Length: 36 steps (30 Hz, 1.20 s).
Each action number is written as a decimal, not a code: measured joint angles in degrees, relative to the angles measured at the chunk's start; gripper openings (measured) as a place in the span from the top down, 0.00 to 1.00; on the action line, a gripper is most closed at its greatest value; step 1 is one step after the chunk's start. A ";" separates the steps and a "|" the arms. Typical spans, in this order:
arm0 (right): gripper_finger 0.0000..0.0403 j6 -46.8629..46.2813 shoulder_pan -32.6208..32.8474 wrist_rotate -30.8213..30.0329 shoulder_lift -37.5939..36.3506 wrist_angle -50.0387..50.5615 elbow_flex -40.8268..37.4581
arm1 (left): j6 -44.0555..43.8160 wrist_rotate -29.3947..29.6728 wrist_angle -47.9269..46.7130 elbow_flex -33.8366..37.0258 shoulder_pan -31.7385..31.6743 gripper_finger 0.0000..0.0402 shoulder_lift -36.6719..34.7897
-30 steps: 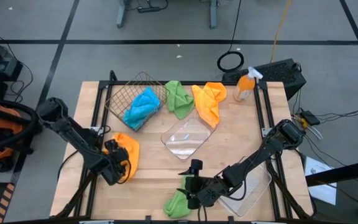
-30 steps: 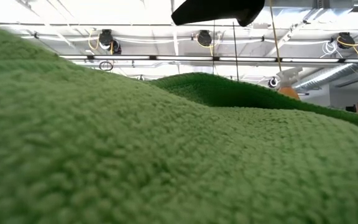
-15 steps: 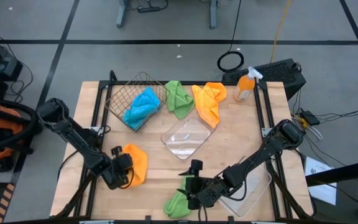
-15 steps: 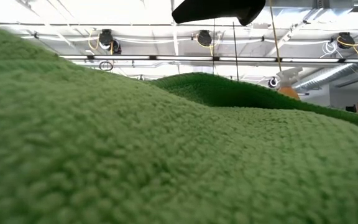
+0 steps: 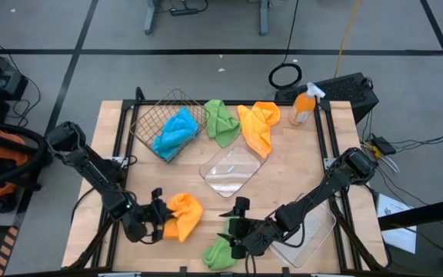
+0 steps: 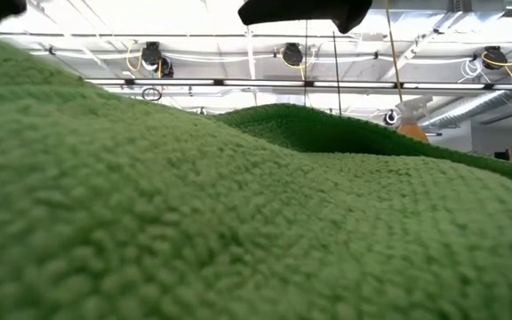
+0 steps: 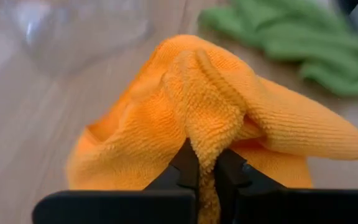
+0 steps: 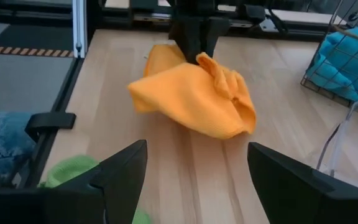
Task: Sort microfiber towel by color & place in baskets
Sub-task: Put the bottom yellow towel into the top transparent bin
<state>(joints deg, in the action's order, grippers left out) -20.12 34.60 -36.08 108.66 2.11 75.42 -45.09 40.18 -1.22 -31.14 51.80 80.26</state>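
One orange towel [image 5: 183, 216] is bunching in the left gripper [image 5: 160, 225], pinched between its fingers. The right gripper [image 5: 235, 237] is hanging partly open beside a green towel [image 5: 218, 253].

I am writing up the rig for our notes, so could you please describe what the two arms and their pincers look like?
Both arms are black, built of slim tubular links with rounded, bulkier joint housings. The left pincer and right pincer each end in two flat, matte black fingers mounted on a straight black crossbar. No markings or labels can be made out on them, and some loose cables show along the links.
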 joint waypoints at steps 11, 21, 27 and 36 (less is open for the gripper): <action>0.32 5.09 -0.77 0.14 5.16 -12.14 0.02 | 16.03 6.78 16.25 -0.11 0.10 0.97 -0.07; 0.16 13.17 -1.32 -4.37 7.43 -25.84 0.02 | 19.39 5.57 20.42 -0.13 0.09 0.97 -0.12; 0.07 10.97 -1.96 -2.36 7.48 -29.05 0.02 | 25.32 2.67 25.56 -0.13 0.10 0.97 -0.12; 0.06 3.30 -5.95 8.99 8.91 -32.49 0.02 | 34.73 0.35 33.16 -0.13 0.08 0.97 -0.12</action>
<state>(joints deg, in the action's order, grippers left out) -16.82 28.66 -27.09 117.57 -30.38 75.44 -10.36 40.53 31.94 -31.27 51.89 80.14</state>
